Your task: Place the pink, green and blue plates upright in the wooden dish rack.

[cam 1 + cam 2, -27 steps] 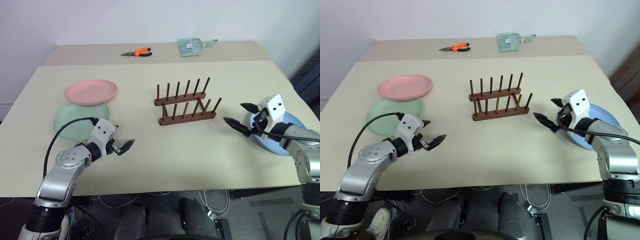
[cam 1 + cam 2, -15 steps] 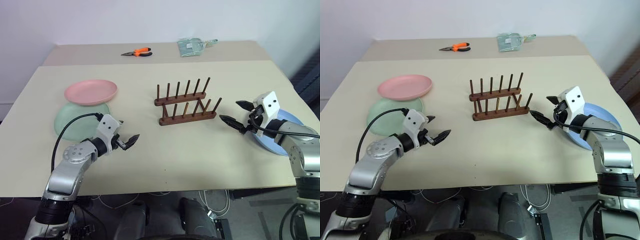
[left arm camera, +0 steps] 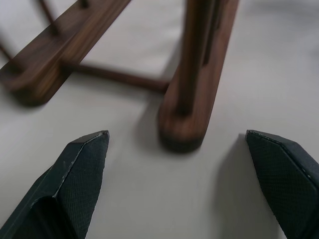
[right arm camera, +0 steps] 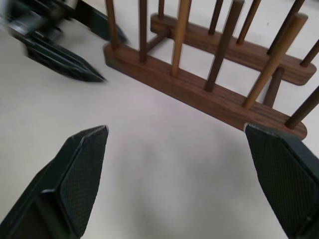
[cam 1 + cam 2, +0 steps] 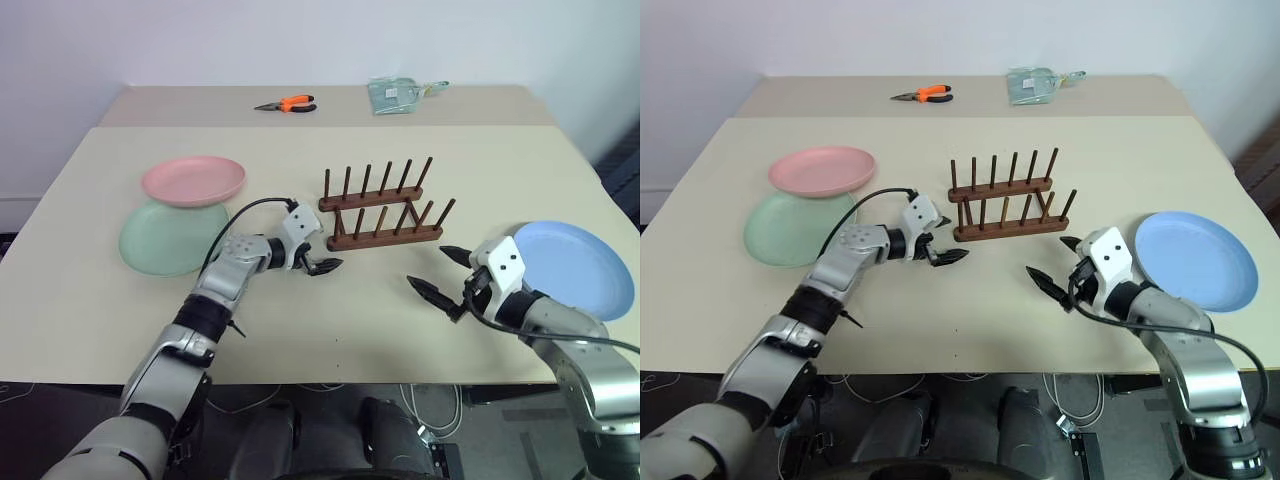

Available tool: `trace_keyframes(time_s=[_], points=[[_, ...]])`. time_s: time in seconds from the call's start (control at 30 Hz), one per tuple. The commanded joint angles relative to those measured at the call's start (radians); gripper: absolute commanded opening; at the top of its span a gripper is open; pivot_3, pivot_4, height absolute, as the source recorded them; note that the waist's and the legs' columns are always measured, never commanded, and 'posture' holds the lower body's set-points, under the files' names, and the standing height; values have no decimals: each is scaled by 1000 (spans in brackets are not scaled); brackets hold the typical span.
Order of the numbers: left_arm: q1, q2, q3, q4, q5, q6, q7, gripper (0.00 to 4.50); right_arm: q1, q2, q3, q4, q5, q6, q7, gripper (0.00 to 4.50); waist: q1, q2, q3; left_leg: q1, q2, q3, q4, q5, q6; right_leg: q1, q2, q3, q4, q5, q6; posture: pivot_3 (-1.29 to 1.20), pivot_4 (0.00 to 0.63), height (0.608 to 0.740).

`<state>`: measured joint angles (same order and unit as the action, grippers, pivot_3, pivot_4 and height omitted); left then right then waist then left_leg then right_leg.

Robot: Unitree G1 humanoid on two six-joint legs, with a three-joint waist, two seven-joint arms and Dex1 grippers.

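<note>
step: both empty, splayed grippers — left gripper [image 5: 318, 260], right gripper [image 5: 438, 270] — flank wooden dish rack [image 5: 385, 214] | done: none racked | next: close left gripper on rack's near left end

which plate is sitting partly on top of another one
The pink plate: its near edge overlaps the far rim of the green plate. The blue plate lies alone, flat on the table's right side.
</note>
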<state>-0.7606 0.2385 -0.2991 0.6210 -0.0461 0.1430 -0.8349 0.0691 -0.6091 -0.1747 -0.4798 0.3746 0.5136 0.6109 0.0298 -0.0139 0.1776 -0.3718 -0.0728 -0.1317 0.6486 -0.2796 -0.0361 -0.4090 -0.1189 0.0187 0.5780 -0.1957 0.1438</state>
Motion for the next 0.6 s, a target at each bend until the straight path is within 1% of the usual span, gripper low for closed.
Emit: trace_keyframes(time_s=[0.03, 0.07, 0.17, 0.2, 0.27, 0.3, 0.37, 0.5, 0.6], points=[[-15, -34, -26, 105, 41, -60, -29, 3984, 33, -1, -34, -83, 1, 6, -31, 4500, 6, 0, 0, 0, 0, 0, 0, 0, 0, 0, 0, 0, 0, 0, 0, 0, 150, 740], [-20, -42, -24, 121, 43, -74, -32, 3757, 37, -6, -37, -82, -1, 6, -33, 4500, 9, 0, 0, 0, 0, 0, 0, 0, 0, 0, 0, 0, 0, 0, 0, 0, 150, 740], [-20, -52, -14, 128, 46, -101, -44, 2320, 42, -23, -48, -76, -5, 2, -28, 4500, 10, 0, 0, 0, 0, 0, 1, 0, 0, 1, 0, 0, 0, 0, 0, 0, 150, 740], [-19, -52, -12, 125, 47, -107, -49, 1773, 38, -29, -55, -68, -4, -1, -23, 4500, 10, 0, 0, 0, 0, 0, 1, 0, 0, 1, 0, 0, 0, 0, 0, 0, 150, 740], [-15, -50, -8, 118, 48, -131, -57, 887, 32, -39, -63, -53, -6, -7, -15, 4500, 8, 0, 0, 0, 0, 0, 1, 0, 0, 1, 0, 0, 0, 0, 0, 0, 150, 740], [-11, -51, -3, 109, 45, -142, -62, 783, 28, -46, -67, -43, -7, -12, -10, 4500, 8, 0, 0, 0, 0, 0, 1, 0, 0, 1, 0, 0, 0, 0, 0, 0, 150, 740], [5, -41, -1, 69, 34, -157, -92, 784, 24, -64, -80, -20, -12, -25, 1, 4500, 6, 0, 0, 0, 0, 0, 1, 0, 0, 1, 0, 0, 0, 0, 0, 0, 150, 740], [76, 18, -29, -90, -13, -152, -265, 784, 52, -120, -148, 39, -13, -48, 49, 4500, 6, 0, 0, 0, 0, 0, 0, 0, 0, 0, 0, 0, 0, 0, -1, 0, 150, 740], [113, 64, -50, -174, -35, -135, -384, 784, 90, -162, -196, 59, -9, -57, 95, 4500, 7, 0, 0, 0, 0, 0, -1, 0, 0, 0, 0, 0, 0, 2, -3, 0, 150, 740]])
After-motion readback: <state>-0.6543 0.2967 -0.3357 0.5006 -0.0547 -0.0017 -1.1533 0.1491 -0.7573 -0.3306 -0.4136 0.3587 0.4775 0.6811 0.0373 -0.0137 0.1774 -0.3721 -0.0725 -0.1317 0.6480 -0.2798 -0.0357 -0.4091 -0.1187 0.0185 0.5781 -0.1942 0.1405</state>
